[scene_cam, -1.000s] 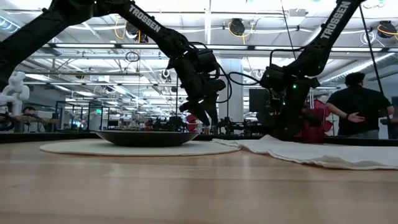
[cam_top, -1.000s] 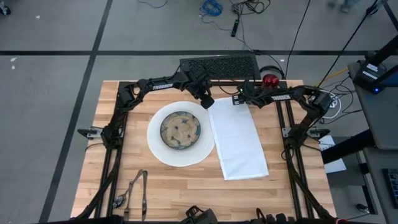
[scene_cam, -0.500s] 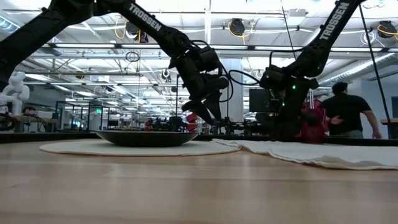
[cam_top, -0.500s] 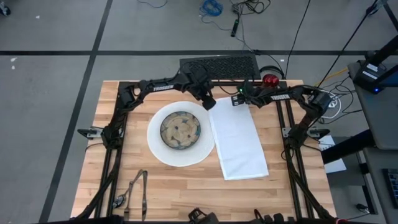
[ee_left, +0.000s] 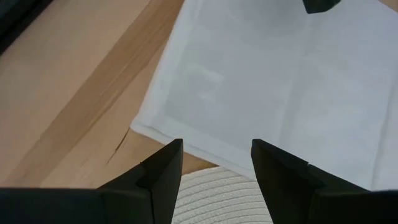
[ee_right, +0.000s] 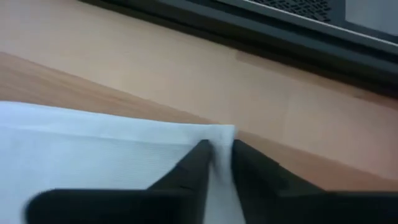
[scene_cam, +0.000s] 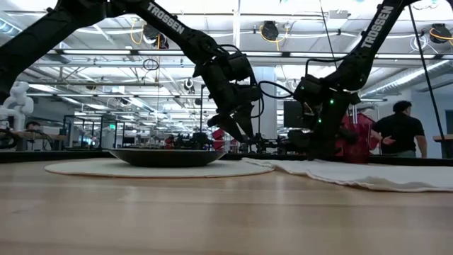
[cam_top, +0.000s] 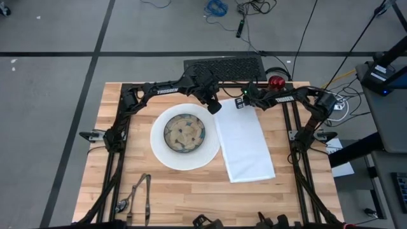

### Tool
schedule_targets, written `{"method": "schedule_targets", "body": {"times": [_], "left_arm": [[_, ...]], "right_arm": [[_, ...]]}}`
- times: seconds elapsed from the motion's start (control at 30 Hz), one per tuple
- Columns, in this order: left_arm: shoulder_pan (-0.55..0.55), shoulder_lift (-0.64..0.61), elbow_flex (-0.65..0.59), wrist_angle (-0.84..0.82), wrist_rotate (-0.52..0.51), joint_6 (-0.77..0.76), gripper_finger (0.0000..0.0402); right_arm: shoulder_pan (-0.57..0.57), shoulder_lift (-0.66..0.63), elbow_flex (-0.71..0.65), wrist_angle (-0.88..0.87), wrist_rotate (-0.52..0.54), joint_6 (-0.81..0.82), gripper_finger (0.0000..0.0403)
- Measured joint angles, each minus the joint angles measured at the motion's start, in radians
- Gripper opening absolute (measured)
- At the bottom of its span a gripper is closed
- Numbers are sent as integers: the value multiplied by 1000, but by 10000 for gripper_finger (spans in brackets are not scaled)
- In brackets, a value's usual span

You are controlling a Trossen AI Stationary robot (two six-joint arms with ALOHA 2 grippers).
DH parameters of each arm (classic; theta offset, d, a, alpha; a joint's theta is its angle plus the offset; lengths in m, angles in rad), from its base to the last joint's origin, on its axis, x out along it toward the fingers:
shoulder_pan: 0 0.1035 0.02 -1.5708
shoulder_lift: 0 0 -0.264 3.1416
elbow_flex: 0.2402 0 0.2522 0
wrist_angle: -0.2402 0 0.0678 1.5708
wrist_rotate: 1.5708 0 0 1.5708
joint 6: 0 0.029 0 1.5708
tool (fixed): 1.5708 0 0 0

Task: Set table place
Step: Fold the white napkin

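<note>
Workshop hall behind the table (cam_top: 121, 191): ceiling lights, hanging cables, racks, and people well off at the far side; keep those people apart from the arms in your reckoning.

Surface: pale planked wooden top, black-framed, on a grey floor marked with dark lines. A black textured mat lies along the far edge.

Items laid:
- White placemat (cam_top: 166, 154), about the middle of the top, with the patterned bowl (cam_top: 184, 133) sitting on it.
- White napkin (cam_top: 245, 145), flat, just beside the placemat on its right, its near-left edge touching or slightly overlapping the placemat edge.
- Dark cutlery (cam_top: 141, 191), near the front left corner, well apart from the placemat.
- Red cup (cam_top: 275, 81), at the far edge behind the right arm.

Tools:
- Right gripper (ee_right: 216, 163): fingers pinched on the napkin's far corner, low to the wood.
- Left gripper (ee_left: 214, 163): fingers parted, holding nothing, hovering above the napkin's other far corner and the placemat edge.

Step in hand, as you should judge it: squaring the napkin beside the placemat. Draw the pinched corner gently and level so the cloth stays flat; lifting may wrinkle it. Keep the left fingers clear of the placemat edge. Cutlery and cup look still to be placed.
</note>
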Motion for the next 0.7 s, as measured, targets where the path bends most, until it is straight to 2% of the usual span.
{"method": "schedule_targets", "body": {"times": [0.1, 0.33, 0.57, 0.7], "left_arm": [[1, 0, 0, 0, 0, 1, 177], [1, 0, 0, -14, 0, 64, 177], [1, 0, 0, -57, 2, 140, 178], [1, 0, 0, -54, 2, 180, 179]], "right_arm": [[-1, 2, -1, 22, -1, -25, 8], [62, -42, -3, 37, 6, -161, 1], [190, -76, -3, 88, 183, -405, 1], [272, -76, -3, 115, 208, -517, 0]]}}
